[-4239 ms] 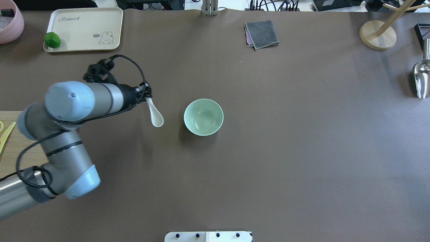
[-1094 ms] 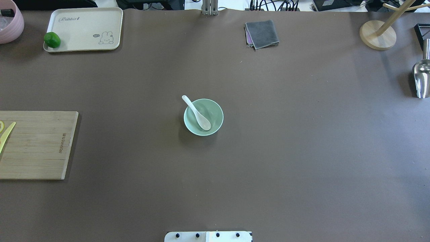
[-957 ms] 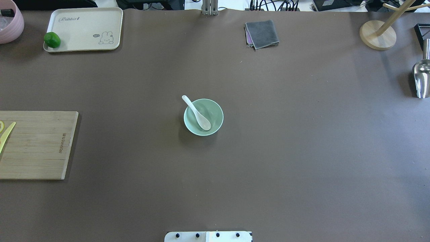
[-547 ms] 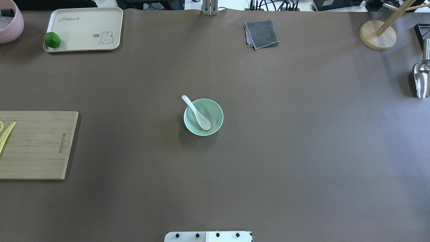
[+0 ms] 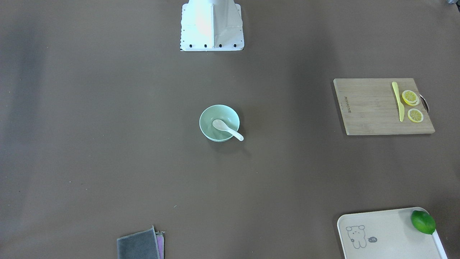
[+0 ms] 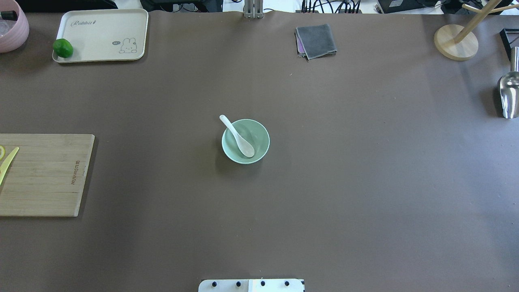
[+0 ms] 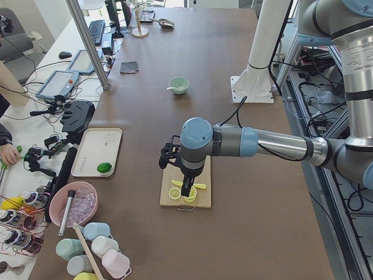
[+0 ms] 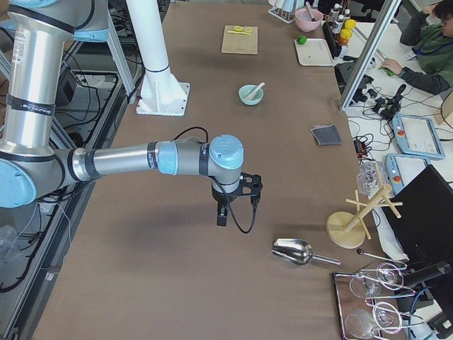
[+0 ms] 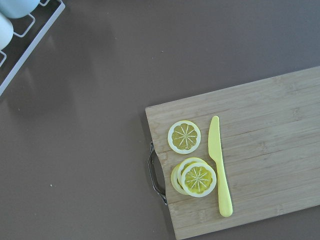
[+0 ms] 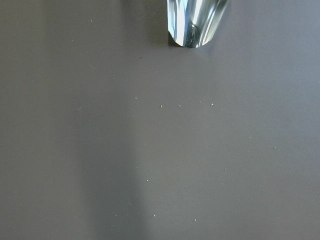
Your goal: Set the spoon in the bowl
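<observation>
Handle over the rim, the small glossy white soup spoon (image 5: 227, 130) lies in the round mint-green bowl (image 5: 222, 113) at the middle of the table (image 5: 107, 162), seen from the front. Left side view: left tool (image 7: 185, 192) above a bamboo cutting board (image 7: 204, 199) near the middle of the picture. Right side view: right tool (image 8: 221, 217) near the middle of the picture; whether either is spread or pressed together, I cannot tell.

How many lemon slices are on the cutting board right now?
4 lemon slices on the cutting board: one lies alone beside the yellow knife's tip; three overlap in a stack beside its middle. More may be hidden under that stack.
</observation>
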Action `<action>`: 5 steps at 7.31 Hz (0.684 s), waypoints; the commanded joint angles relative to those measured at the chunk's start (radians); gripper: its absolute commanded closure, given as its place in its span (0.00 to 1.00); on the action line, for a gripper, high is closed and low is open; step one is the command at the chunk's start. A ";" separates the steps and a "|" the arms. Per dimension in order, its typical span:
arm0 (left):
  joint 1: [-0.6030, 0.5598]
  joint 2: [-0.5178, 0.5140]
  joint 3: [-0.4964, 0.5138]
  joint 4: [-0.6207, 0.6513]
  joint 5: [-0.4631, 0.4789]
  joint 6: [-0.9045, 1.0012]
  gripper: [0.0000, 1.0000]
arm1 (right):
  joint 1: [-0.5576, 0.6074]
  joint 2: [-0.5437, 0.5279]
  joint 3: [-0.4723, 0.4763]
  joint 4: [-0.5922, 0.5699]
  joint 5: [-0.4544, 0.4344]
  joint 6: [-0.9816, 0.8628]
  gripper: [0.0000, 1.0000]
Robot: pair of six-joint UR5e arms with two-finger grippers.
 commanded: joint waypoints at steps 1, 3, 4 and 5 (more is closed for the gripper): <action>-0.004 0.010 0.018 -0.002 0.002 -0.001 0.01 | 0.004 -0.015 0.003 0.015 0.001 -0.001 0.00; -0.004 0.010 0.017 -0.002 0.002 -0.001 0.01 | 0.005 -0.044 0.001 0.067 0.003 0.001 0.00; -0.004 0.010 0.017 -0.002 0.002 -0.001 0.01 | 0.005 -0.047 0.001 0.067 0.004 0.001 0.00; -0.004 0.010 0.012 -0.003 0.002 -0.001 0.01 | 0.009 -0.047 0.001 0.067 0.003 -0.001 0.00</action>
